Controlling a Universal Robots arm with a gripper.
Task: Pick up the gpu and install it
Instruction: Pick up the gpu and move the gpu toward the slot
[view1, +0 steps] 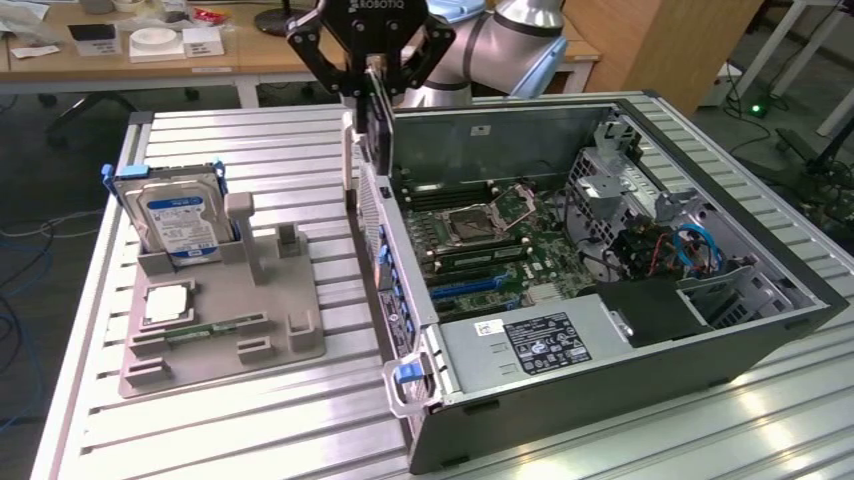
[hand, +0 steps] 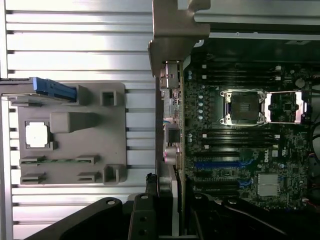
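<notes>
Gpu (view1: 379, 125) (hand: 170, 125) is the thin, flat, dark circuit card with a silver metal bracket at one end, and you can see it hanging upright in the air. Your black gripper (view1: 378, 85) (hand: 167, 195) is clenched on the top edge of the gpu, one finger on each flat face.

In the exterior view the card sits near twelve o'clock. It is right over the side wall of the big open black and grey computer case (view1: 747, 330), on the side facing the holder. You cannot tell if its lower edge touches that wall. The wrist view looks straight down the card, so it shows as a thin strip, with the bracket (hand: 175, 35) at the far end from the fingers.

Inside the case lies the green board (view1: 534, 250) (hand: 240, 150) with its square silver socket (view1: 487, 215) (hand: 243, 106) and long blue slots (view1: 467, 285) (hand: 220, 164) — the card is beside them, not in them.

From the case, look toward nine o'clock in the exterior view. A grey plastic holder (view1: 267, 330) (hand: 115, 150) rests on the ribbed silver metal table (view1: 240, 430), well apart from the card. In it stand a boxy silver hard drive with a blue and white label (view1: 180, 225), a small flat silver square chip (view1: 167, 303) (hand: 36, 135) and a narrow green memory stick (view1: 214, 327) (hand: 57, 160).
</notes>
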